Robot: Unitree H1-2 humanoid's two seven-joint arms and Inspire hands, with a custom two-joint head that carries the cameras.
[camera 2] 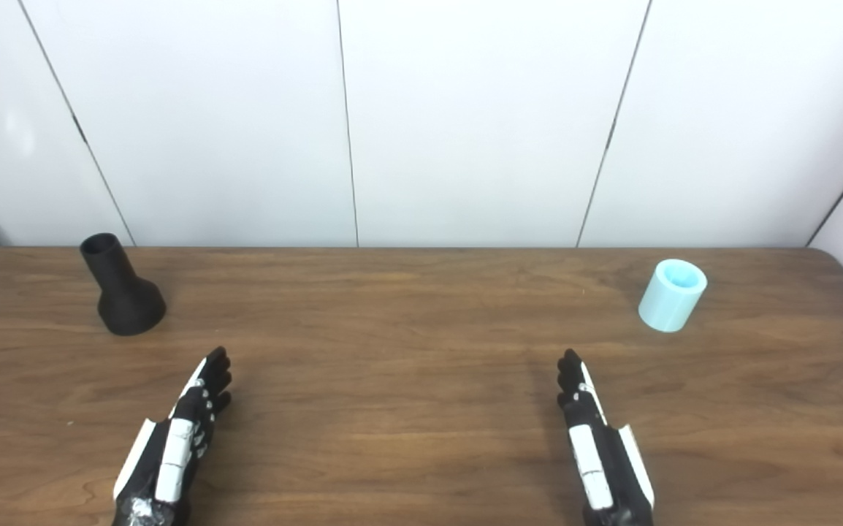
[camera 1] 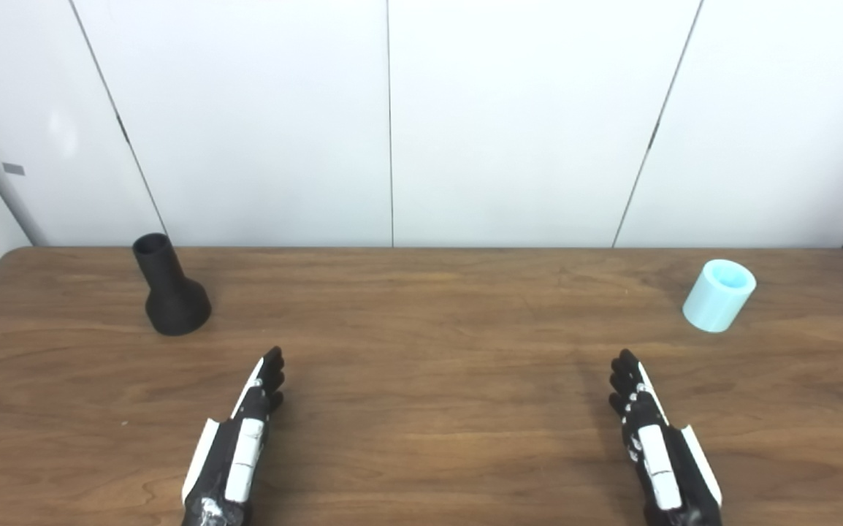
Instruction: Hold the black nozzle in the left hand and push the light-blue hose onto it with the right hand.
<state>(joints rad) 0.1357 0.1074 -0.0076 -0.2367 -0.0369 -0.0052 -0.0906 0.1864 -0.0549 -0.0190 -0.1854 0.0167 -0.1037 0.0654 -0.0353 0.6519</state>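
The left hand (camera 1: 242, 431) and right hand (camera 1: 651, 435) are black, with slim segmented fingers (camera 1: 269, 369). White plates cover their backs and outer edges, and small pale dots mark the knuckles.

Bare table (camera 1: 421, 380) lies between and ahead of both hands. The nozzle (camera 1: 170, 296) stands far left and the hose (camera 1: 718, 296) far right, well apart, each with open wood around it. The wall (camera 1: 392, 124) closes the far edge.
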